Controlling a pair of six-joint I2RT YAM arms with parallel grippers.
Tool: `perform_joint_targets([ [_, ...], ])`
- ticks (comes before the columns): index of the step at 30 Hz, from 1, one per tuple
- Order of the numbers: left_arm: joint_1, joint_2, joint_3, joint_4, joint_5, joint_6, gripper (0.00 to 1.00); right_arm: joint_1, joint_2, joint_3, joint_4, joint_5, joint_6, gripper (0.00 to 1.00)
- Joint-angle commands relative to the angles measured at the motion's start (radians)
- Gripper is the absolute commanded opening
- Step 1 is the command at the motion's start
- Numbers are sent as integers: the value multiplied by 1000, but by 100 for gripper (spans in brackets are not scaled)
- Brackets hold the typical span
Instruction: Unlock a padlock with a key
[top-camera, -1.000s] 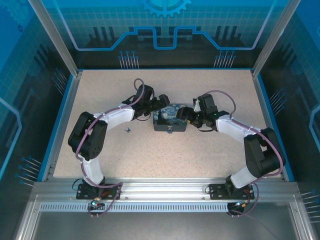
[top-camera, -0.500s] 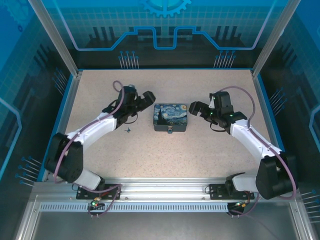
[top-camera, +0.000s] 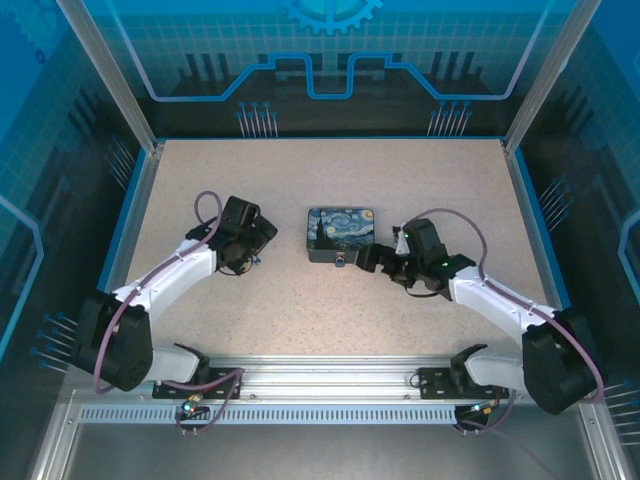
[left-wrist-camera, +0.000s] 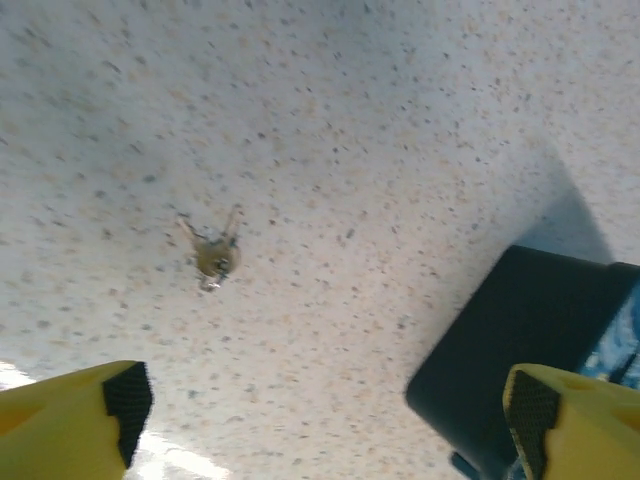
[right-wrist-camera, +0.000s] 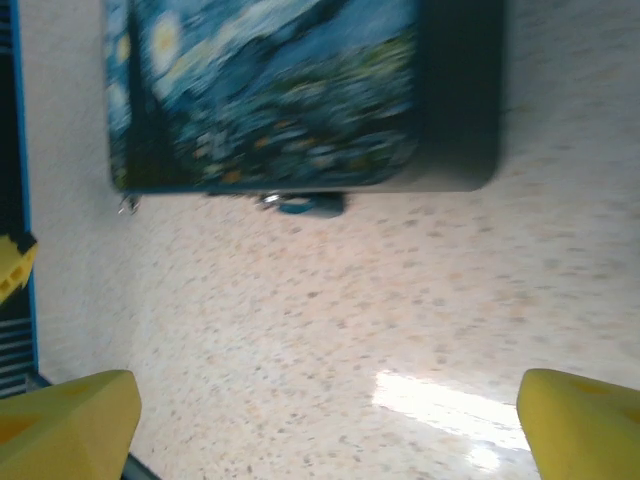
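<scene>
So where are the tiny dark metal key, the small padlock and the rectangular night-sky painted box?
Tiny dark metal key (left-wrist-camera: 214, 260): left wrist view, on its middle.
Small padlock (right-wrist-camera: 300, 204): right wrist view, on its body at the box's edge.
Rectangular night-sky painted box (top-camera: 341, 230): top external view, on its lid.

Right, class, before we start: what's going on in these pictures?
The left gripper is open over the small key, which lies loose on the speckled table beside the night-sky printed box. The right gripper, also open, faces the box's front edge, where the padlock sits. Neither gripper holds anything, so the key is not yet picked up and the unlocking has not begun.
</scene>
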Motion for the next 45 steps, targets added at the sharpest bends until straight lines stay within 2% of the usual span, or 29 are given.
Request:
perform_joint_targets([
  [1, 6, 74, 126, -130, -72, 120, 85, 77, 26, 26, 95, -3, 30, 93],
  [4, 0, 205, 240, -191, -46, 297, 74, 128, 59, 47, 95, 20, 27, 89],
  [8, -7, 359, 359, -292, -42, 458, 72, 162, 90, 62, 100, 24, 23, 87],
  [13, -9, 428, 404, -345, -67, 552, 70, 174, 91, 62, 84, 39, 15, 87],
  [18, -9, 475, 435, -372, -56, 612, 62, 174, 90, 57, 74, 54, 16, 87],
  [22, -10, 515, 450, -391, -44, 642, 58, 173, 91, 53, 60, 75, 21, 88],
  [45, -10, 550, 347, -320, -4, 641, 56, 175, 101, 56, 36, 100, 33, 89],
])
